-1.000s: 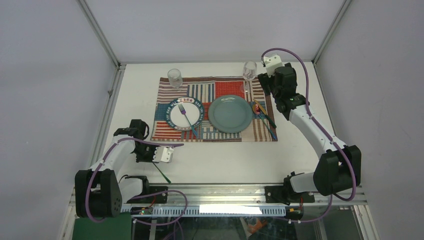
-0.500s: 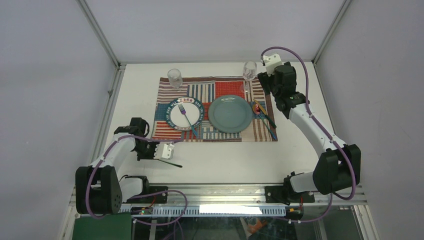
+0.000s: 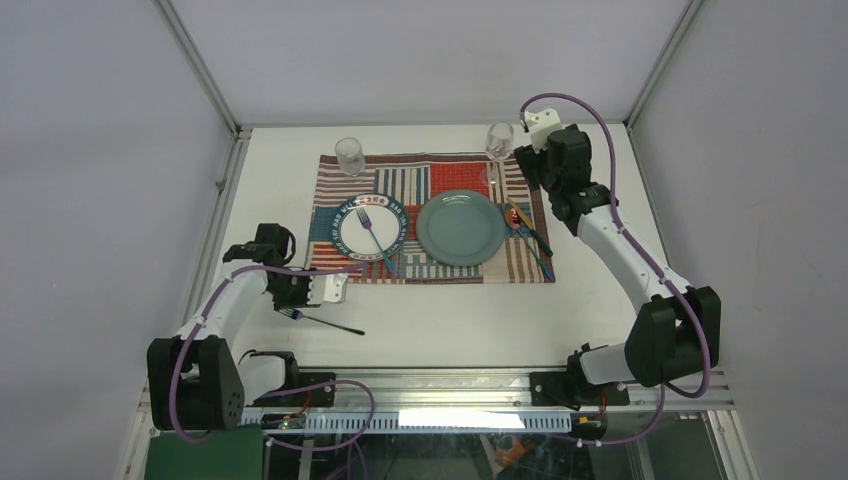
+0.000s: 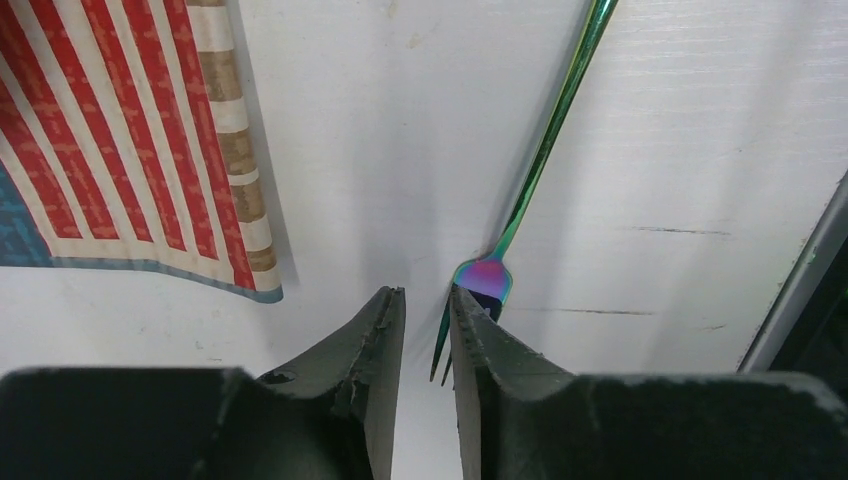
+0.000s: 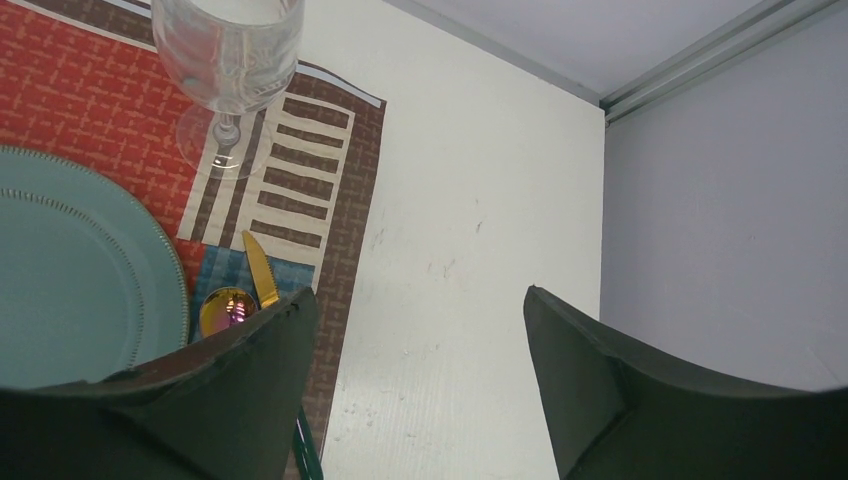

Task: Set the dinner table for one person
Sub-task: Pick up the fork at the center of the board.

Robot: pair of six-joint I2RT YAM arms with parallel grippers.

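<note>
The step in hand appears to be the grasp of the iridescent fork (image 4: pixel 540 160), which lies flat on the bare dinner table (image 3: pixel 450 320), just beside the near left corner of the striped placemat (image 4: pixel 120 150) and not on it.

The left gripper (image 4: pixel 425 292) hovers low over the tines. Its claw is only slightly parted and clamps nothing. The tines lie close along the inner side of one finger, and I cannot tell if they touch it.

To do this well, I think the jaws should open wider and settle over the neck or the handle, not the thin tines. They should close across the narrow width, then lift before any turning.

The right gripper (image 5: pixel 420 292) is released, wide apart and empty, above the table beside the placemat's right edge, near the wine glass (image 5: pixel 230 60).

The fork's long axis runs roughly left to right in the top view, with the tines to the left and the handle end to the right and a little nearer the arms. The dinner table fills the floor of the cell under everything. Its long axis seems to run left to right across the arms.
</note>
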